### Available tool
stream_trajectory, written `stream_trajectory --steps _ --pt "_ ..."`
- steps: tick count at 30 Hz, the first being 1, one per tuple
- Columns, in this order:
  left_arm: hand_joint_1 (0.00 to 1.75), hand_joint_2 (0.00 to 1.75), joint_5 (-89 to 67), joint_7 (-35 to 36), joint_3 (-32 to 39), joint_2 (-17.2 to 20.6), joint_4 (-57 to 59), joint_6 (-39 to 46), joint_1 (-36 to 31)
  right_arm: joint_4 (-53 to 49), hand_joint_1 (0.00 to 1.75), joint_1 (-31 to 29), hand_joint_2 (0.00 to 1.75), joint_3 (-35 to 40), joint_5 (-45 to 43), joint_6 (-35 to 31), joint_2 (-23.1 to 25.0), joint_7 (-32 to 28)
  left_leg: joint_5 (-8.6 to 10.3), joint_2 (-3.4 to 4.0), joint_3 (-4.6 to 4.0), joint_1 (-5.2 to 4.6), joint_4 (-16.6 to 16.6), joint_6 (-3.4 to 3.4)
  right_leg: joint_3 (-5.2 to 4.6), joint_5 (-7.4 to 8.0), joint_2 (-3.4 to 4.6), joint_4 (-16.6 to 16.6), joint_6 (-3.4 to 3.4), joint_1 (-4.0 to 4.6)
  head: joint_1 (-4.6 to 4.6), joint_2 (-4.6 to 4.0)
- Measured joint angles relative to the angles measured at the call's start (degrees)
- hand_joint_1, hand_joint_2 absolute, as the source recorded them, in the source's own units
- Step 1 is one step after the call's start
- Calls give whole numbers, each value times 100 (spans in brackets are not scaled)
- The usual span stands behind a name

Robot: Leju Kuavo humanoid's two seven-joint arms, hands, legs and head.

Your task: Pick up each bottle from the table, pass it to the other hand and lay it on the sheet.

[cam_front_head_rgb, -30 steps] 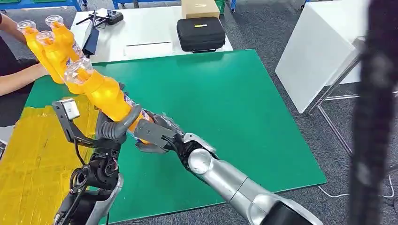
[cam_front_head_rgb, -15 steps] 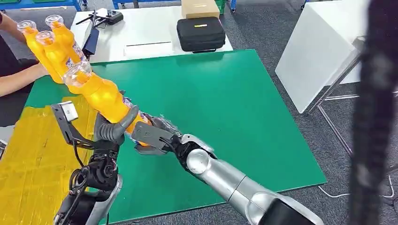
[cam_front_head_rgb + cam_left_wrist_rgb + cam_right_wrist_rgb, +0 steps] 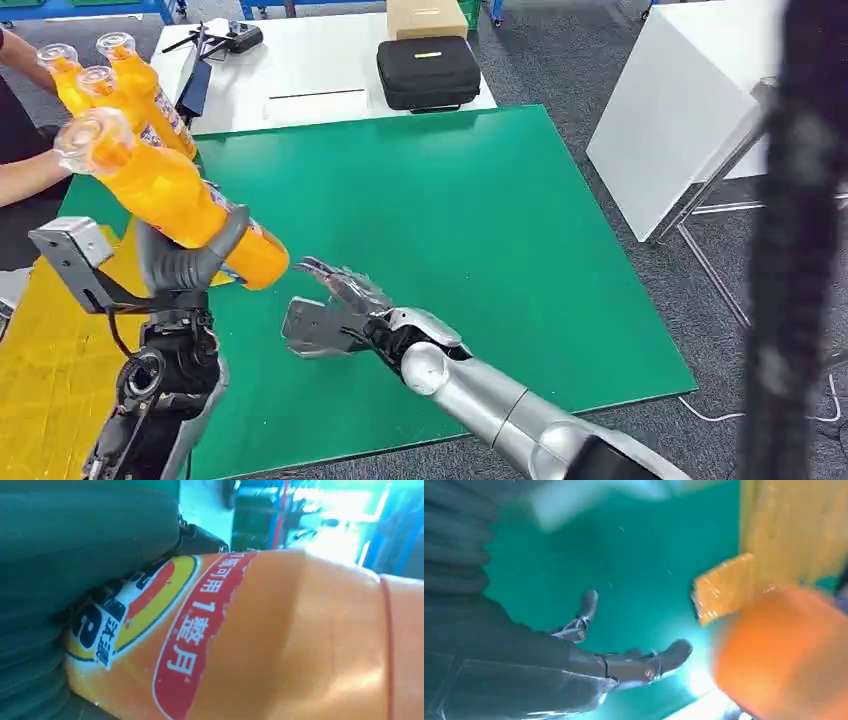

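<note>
My left hand (image 3: pixel 190 262) grips an orange bottle (image 3: pixel 170 195) around its lower body and holds it tilted in the air, cap toward the upper left. The left wrist view shows the bottle's label (image 3: pixel 165 630) close up beside my thumb (image 3: pixel 85 545). My right hand (image 3: pixel 335 305) hangs open above the green mat (image 3: pixel 450 220), just right of the bottle's base and apart from it; its spread fingers (image 3: pixel 624 665) hold nothing. The yellow sheet (image 3: pixel 60 350) lies at the left under my left arm. Three more orange bottles (image 3: pixel 135 85) are held up at the far left by a person.
A person's arm (image 3: pixel 30 175) reaches in at the left edge. Behind the mat a white table (image 3: pixel 300 70) carries a black case (image 3: pixel 428 70), a cardboard box (image 3: pixel 425 17) and a controller. A white panel (image 3: pixel 680 110) stands to the right.
My right hand has let go of the bottle and opened, dropping slightly. My left hand has carried the bottle up and to the left, away from the right hand.
</note>
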Motion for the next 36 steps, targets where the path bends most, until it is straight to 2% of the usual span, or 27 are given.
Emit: stream_trajectory --steps 2,5,9,12,17,23,30,31,32,33,36 --pt "175 175 -156 -46 37 13 -31 59 -2 -2 0 41 0 0 41 -21 -13 0 0 0 -1 0 0 0 0 0 0 1 0 0 0 0" --pt "175 175 -1795 -203 184 200 -28 736 -30 -19 0 130 0 -117 262 -334 -98 -63 0 2 0 -1 0 0 -1 0 1 0 0 -1 0 0" --pt "175 175 -3639 -74 746 617 309 890 -133 -274 0 406 0 -624 459 -496 -370 -265 1 1 0 -1 0 -1 -3 0 1 0 0 -1 -2 0" --pt "175 175 -5164 167 1073 903 1068 890 -269 -757 0 659 0 -1183 363 -522 -571 -464 5 0 0 -1 0 -7 -5 0 1 3 0 -1 -2 0" --pt "175 175 -7565 819 936 1145 2655 755 -306 -1712 0 932 0 -1960 -26 -588 -813 -769 5 2 0 -8 0 -8 -7 0 2 3 0 -9 2 0" --pt "175 175 -8129 1080 413 1113 4545 531 -346 -2570 0 1111 0 -2487 -103 -717 -990 -957 5 17 -6 -13 0 -7 -17 1 7 3 1 -13 0 0" --pt "175 175 -8150 1082 212 1075 5270 487 -575 -2874 0 1192 0 -2621 -103 -730 -1069 -970 6 -1 -9 -13 0 -8 -14 1 -2 6 1 -13 -2 0" --pt "0 175 -8150 1082 183 1071 5333 433 -605 -2890 0 1198 0 -2629 -103 -741 -1078 -984 7 -1 -8 -13 0 -10 -15 1 -1 6 0 -13 -2 0" --pt "0 175 -8139 1075 164 1058 5403 354 -658 -2909 0 1210 0 -2645 -107 -752 -1086 -997 10 -3 -6 -13 0 -9 -13 1 -2 7 0 -13 -4 0" --pt "0 0 -8111 1062 137 1047 5484 192 -722 -2938 0 1226 0 -2669 -147 -761 -1097 -1014 16 -8 -4 -14 0 -3 -7 1 -9 8 -1 -13 0 0" --pt "0 0 -8076 1053 35 1021 5682 -163 -879 -3012 0 1260 0 -2730 -267 -763 -1121 -1025 18 -36 19 -16 -2 -6 18 -4 -37 11 -7 -14 -4 0"
